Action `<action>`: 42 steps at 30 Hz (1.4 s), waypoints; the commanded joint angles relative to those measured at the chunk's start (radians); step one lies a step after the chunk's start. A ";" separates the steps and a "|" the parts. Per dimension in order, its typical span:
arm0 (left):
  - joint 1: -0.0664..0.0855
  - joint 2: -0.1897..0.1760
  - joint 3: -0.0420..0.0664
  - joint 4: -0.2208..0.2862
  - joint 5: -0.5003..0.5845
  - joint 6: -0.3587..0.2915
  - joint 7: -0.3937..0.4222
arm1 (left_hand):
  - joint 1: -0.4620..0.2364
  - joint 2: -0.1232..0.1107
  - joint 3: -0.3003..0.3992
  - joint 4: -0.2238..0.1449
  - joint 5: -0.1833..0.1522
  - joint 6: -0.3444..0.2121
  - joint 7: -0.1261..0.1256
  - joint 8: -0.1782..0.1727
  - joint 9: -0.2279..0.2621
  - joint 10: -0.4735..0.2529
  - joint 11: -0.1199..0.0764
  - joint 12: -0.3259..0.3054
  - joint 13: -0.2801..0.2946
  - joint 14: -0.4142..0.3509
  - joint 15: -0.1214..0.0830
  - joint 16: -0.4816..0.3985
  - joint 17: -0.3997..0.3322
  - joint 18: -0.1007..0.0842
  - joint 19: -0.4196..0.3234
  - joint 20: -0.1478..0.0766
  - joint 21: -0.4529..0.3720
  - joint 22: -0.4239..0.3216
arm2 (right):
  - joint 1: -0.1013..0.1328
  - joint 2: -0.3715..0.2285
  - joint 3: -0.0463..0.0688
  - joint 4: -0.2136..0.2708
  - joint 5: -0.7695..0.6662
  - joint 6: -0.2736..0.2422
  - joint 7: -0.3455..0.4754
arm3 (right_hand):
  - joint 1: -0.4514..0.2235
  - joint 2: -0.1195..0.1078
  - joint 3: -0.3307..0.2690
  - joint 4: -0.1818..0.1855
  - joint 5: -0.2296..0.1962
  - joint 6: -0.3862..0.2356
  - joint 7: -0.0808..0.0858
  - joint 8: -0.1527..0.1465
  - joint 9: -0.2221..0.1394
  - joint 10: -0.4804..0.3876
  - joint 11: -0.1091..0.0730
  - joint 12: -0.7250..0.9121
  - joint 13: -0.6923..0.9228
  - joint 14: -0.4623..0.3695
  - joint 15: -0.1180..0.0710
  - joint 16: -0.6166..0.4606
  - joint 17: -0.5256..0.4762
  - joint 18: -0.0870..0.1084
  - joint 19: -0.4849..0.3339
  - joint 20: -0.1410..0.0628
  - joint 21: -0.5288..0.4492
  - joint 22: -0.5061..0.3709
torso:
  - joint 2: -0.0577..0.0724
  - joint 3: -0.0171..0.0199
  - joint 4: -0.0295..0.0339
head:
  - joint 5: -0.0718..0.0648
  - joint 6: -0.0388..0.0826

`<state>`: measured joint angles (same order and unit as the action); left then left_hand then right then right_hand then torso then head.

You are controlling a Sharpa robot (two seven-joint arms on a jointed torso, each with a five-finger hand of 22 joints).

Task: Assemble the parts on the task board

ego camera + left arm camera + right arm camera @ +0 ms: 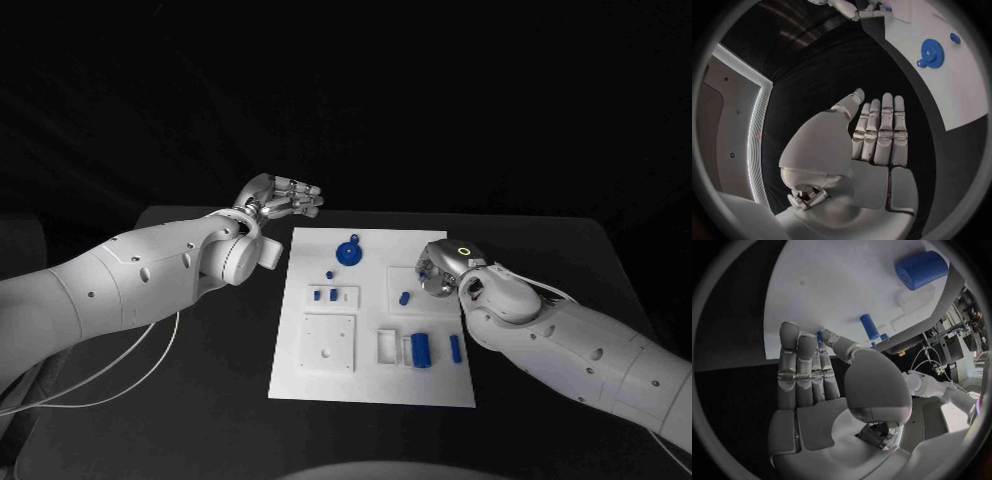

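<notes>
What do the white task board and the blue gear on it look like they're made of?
The task board looks like matte white plastic, possibly painted: a flat, even surface with little glare and crisply cut recesses. The blue gear looks like moulded or printed plastic: uniform saturated blue, dull sheen, fine regular teeth around the rim. Neither shows a metallic shine, but the pictures can't confirm the exact material.

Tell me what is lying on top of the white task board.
On the task board: a blue gear and several small blue parts. The right hand covers some of its edge.
</notes>
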<state>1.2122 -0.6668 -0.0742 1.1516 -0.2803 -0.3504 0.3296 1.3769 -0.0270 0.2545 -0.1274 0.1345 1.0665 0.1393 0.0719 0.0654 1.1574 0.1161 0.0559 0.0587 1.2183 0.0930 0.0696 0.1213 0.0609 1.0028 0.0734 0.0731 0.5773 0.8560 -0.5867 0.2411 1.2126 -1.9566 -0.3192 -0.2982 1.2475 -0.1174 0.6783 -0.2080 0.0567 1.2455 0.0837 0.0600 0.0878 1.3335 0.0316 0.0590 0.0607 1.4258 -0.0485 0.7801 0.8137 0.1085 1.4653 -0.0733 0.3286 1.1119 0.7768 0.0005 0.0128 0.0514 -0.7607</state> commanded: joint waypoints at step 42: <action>0.000 0.007 0.001 -0.011 0.001 -0.006 0.002 | -0.008 -0.002 0.001 -0.006 0.001 -0.005 -0.001 -0.004 0.001 -0.010 0.002 0.003 0.000 -0.008 0.000 -0.005 0.001 0.002 0.002 0.001 0.005 -0.013 | 0.014 -0.090 0.019 0.213 0.012 -0.121 -0.030 | 0.007 -0.004 0.038 -0.005 -0.008 0.027 -0.010 0.005 0.027 0.038 -0.013 0.003 0.004 0.021 -0.021 -0.033 0.026 0.009 0.040 -0.021 0.064 0.057 | -0.019 -0.0049 -0.0115 | 0.006 0.004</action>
<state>1.2117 -0.6628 -0.0744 1.1402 -0.2808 -0.3495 0.3227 1.3774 -0.0275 0.2545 -0.1274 0.1345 1.0664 0.1393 0.0719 0.0653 1.1538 0.1196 0.0559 0.0587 1.2184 0.0930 0.0696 0.1210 0.0611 1.0027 0.0733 0.0731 0.5651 0.8731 -0.6760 0.2610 1.4129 -1.9698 -0.4150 -0.3397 1.2505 -0.1132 0.7153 -0.2166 0.0425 1.2689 0.0741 0.0603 0.1144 1.3623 0.0244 0.0573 0.0614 1.4423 -0.0641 0.7529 0.8388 0.1061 1.4646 -0.0874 0.3891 1.1677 0.7625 -0.0037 0.0035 0.0547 -0.7559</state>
